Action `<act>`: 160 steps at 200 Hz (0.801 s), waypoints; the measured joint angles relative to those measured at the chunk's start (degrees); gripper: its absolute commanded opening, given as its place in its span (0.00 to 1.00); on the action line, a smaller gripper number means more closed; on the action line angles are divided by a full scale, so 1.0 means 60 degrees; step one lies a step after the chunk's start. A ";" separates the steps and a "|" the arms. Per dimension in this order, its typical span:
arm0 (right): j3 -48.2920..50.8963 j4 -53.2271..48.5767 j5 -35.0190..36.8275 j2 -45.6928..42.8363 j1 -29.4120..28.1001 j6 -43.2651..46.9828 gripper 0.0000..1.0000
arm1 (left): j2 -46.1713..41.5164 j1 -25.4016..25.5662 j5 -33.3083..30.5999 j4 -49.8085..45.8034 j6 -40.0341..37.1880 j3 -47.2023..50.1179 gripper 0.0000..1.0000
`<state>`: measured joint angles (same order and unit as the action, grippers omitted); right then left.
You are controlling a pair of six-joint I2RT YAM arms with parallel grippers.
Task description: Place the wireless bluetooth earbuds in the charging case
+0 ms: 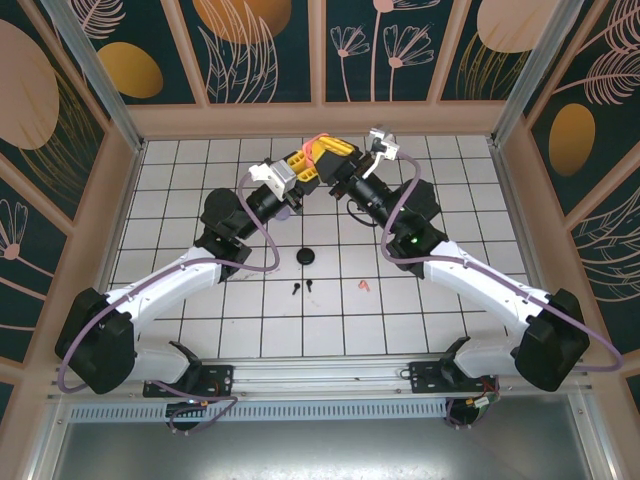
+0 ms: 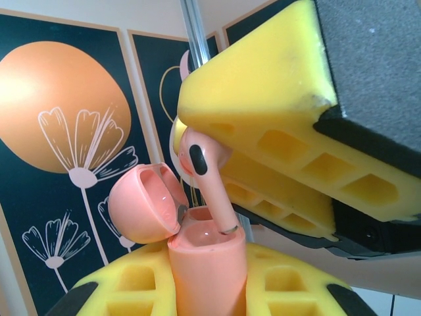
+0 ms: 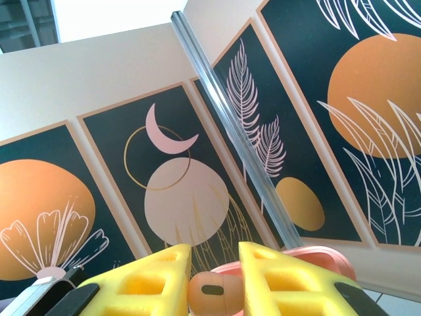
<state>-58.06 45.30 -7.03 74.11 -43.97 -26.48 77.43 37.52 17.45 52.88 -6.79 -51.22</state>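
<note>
**A:** Where is the case?

**B:** The case [image 2: 209, 276] is up off the counter [image 1: 190, 170]. The left gripper [image 1: 300, 166] is closed on it, and its yellow pads [image 2: 112, 289] press on either side. The case stands upright with the mouth facing up. The lid [image 2: 141, 201] is swung open and tips to the left in the left wrist view.

**A:** What is in it?

**B:** A pink earbud [image 2: 209, 172] points stem-down at the mouth. The stem tip sits at the rim of the opening and the head is above it. How far the tip reaches inside cannot be told.

**A:** What holds that earbud?

**B:** The right gripper [image 3: 214, 273] is closed on the earbud's head, which shows between its two yellow fingers in the right wrist view. The two grippers meet above the far middle of the counter.

**A:** And the other earbuds?

**B:** Two black earbuds [image 1: 296, 290] [image 1: 309, 287] lie loose, side by side, on the tiles near the middle. A black disc [image 1: 307, 257] sits just beyond them. A second pink earbud [image 1: 363, 286] lies to their right, apart from them and in no container.
</note>
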 measured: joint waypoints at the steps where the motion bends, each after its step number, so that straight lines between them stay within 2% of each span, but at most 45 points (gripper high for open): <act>1: 0.0000 -0.0004 0.0004 0.0000 0.0000 0.0000 0.23 | 0.0000 0.0000 0.0000 0.0000 0.0000 0.0000 0.00; 160: 0.0015 -0.0007 0.0747 0.0160 -0.0266 0.0750 0.20 | 0.0000 0.0113 -0.0280 -0.0452 -0.0004 -0.0113 0.00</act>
<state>-57.98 45.25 -2.55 75.07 -45.56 -21.98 77.43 38.20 15.77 50.17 -6.81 -51.90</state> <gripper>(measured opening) 0.208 0.200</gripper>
